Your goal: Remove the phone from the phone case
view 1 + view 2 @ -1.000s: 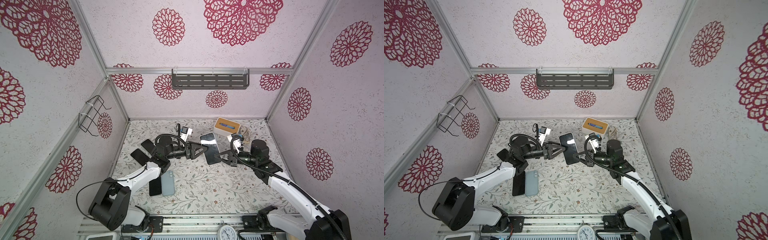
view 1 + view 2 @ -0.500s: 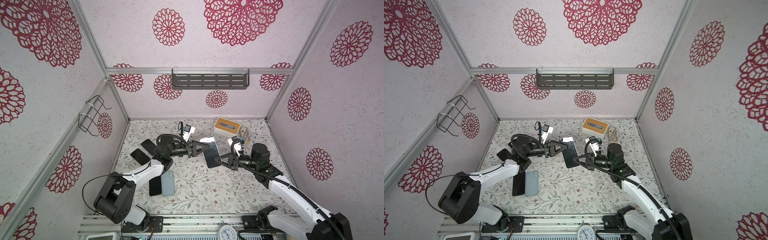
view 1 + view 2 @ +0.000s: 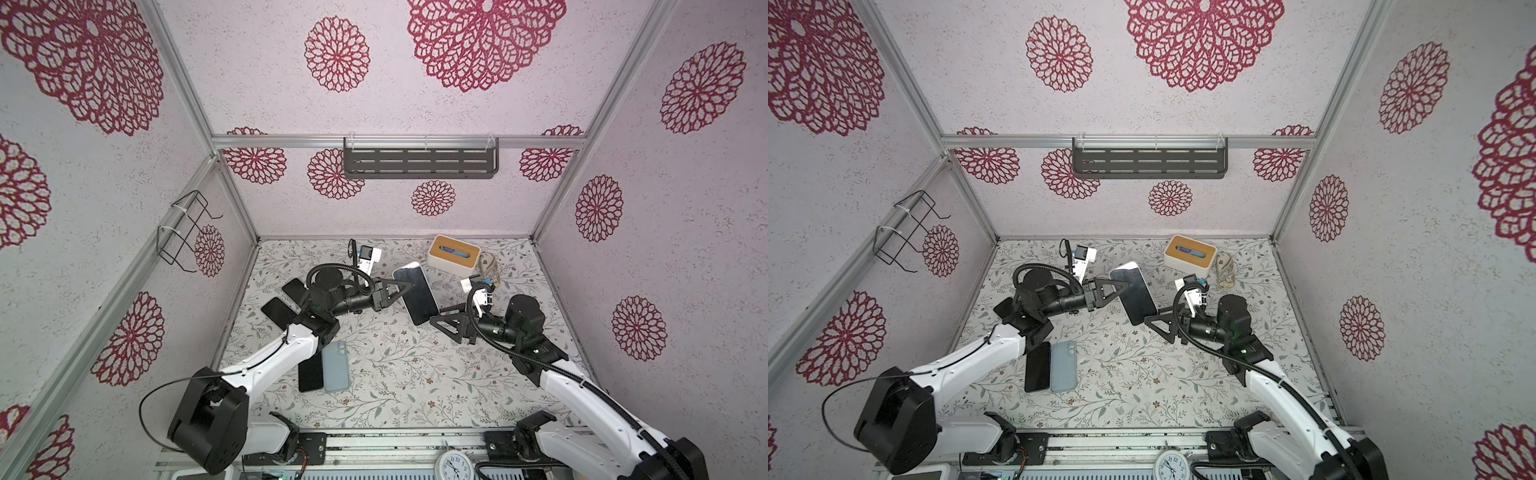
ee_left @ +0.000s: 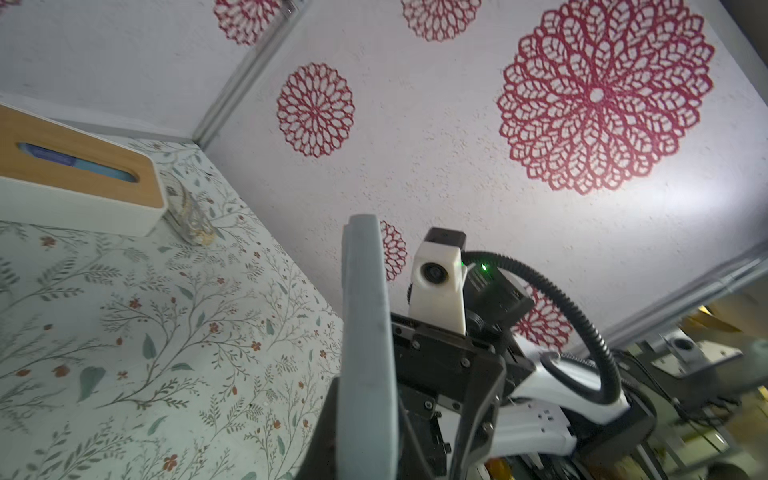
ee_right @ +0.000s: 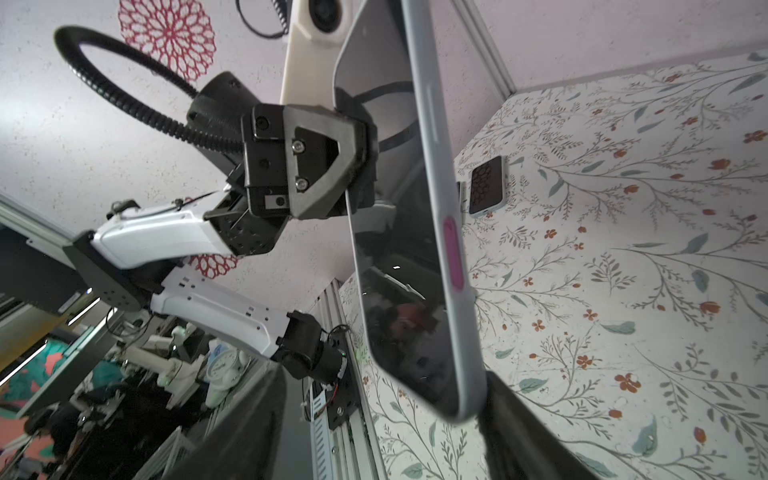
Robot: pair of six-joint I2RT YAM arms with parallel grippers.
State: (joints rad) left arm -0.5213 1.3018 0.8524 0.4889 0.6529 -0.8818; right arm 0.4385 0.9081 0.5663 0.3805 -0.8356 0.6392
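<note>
Glossy black slab phone (image 5: 395,270) in matte grey case (image 5: 432,166) | left claw (image 3: 409,291) clamps it | right claw (image 3: 441,319) spread around near end | floral counter (image 3: 395,374)

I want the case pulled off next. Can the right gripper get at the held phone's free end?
Likely yes: the right gripper stands open at that end of the phone, nothing between; the left gripper clamps its side.

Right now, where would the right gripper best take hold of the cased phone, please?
Probably its free lower end, pinched face to back from the right arm's side. The left gripper clamps the cased phone by one long edge higher up, and the open right gripper sits at that end.
</note>
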